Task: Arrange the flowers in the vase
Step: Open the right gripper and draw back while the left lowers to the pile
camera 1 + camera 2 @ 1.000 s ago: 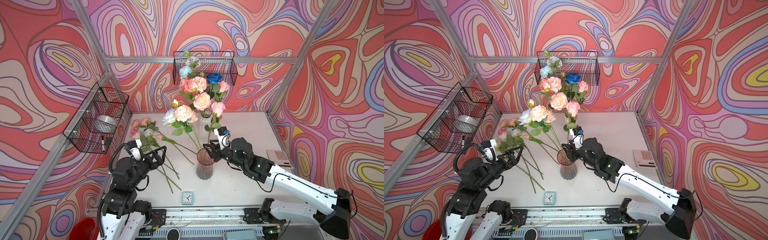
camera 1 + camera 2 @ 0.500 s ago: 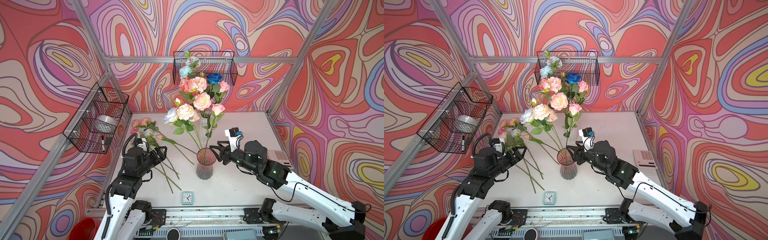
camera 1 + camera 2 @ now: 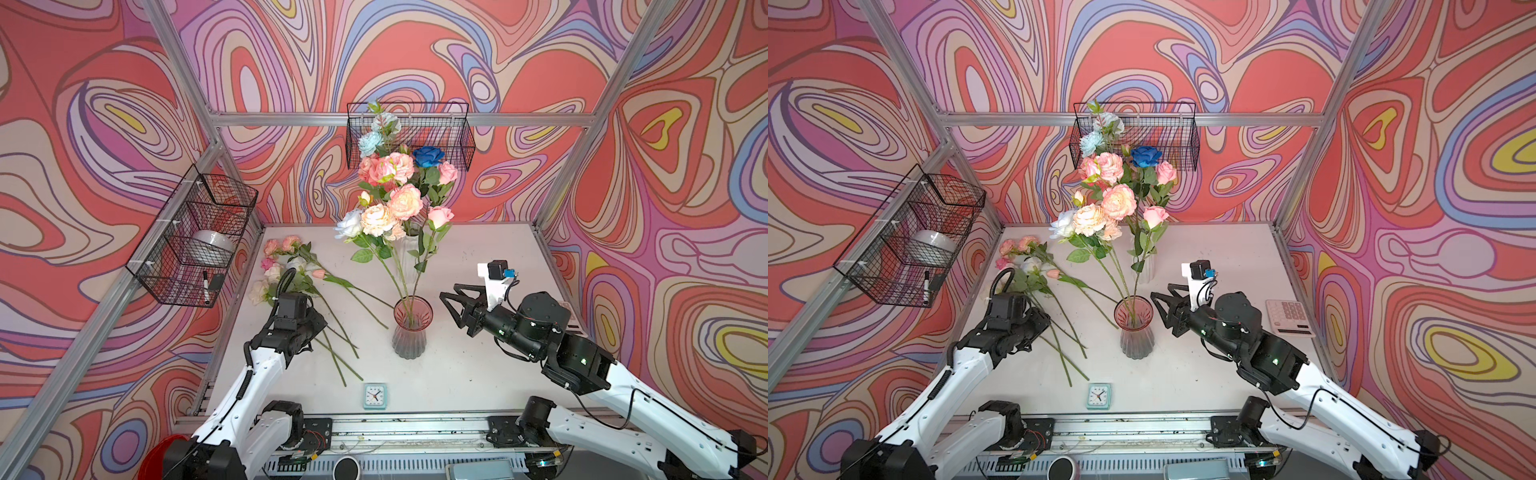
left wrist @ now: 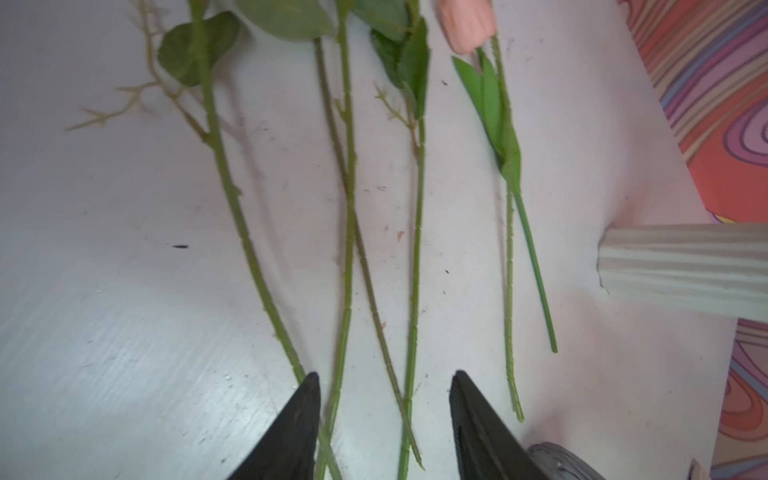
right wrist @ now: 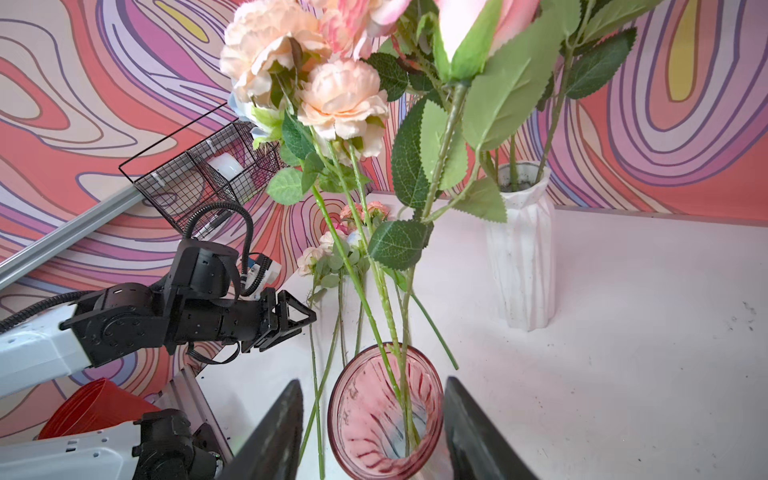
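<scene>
While the left arm bends low over the white surface (image 3: 478,374), the left fingers (image 4: 286,432) stand parted astride several loose stems, not clamped on any. These artificial roses with long green stems (image 3: 291,266) lie on the left, heads toward the far side. More of them stand in the pink ribbed glass vase (image 3: 409,332) at centre and the white ribbed vase (image 3: 409,253) behind it. The right arm reaches level toward the pink vase, the right fingers (image 5: 274,432) released and empty, just right of its rim.
</scene>
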{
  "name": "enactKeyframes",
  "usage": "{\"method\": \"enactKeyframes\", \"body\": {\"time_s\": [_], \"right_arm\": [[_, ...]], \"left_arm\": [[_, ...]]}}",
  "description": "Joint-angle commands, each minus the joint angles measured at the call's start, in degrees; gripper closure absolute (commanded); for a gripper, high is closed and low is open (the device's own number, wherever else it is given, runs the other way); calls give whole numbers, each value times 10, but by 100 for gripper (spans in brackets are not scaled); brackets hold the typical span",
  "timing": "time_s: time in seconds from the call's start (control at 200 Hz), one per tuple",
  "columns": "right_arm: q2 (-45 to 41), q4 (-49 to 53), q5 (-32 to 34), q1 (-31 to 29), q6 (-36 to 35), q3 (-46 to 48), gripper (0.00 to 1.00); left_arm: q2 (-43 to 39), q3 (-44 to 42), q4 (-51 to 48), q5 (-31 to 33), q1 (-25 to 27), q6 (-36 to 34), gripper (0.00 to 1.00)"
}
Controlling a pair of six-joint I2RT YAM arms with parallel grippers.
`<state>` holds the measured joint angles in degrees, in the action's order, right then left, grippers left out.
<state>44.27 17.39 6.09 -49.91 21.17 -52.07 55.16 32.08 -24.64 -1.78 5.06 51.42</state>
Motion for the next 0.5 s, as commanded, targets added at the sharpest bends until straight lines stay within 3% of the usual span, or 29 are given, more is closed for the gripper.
{"method": "enactKeyframes", "body": {"time_s": [0.0,0.17,0.335,0.496], "right_arm": [[-10,12,15,1,6,14,45],[-11,16,19,1,2,11,45],[-15,20,22,1,1,9,45],[-20,27,24,1,4,8,45]], "left_arm": [[0,-44,-6,23,-32,32,46],[61,-63,51,7,-47,19,40],[115,-70,127,2,-50,28,40],[139,-67,157,2,-50,33,65]]}}
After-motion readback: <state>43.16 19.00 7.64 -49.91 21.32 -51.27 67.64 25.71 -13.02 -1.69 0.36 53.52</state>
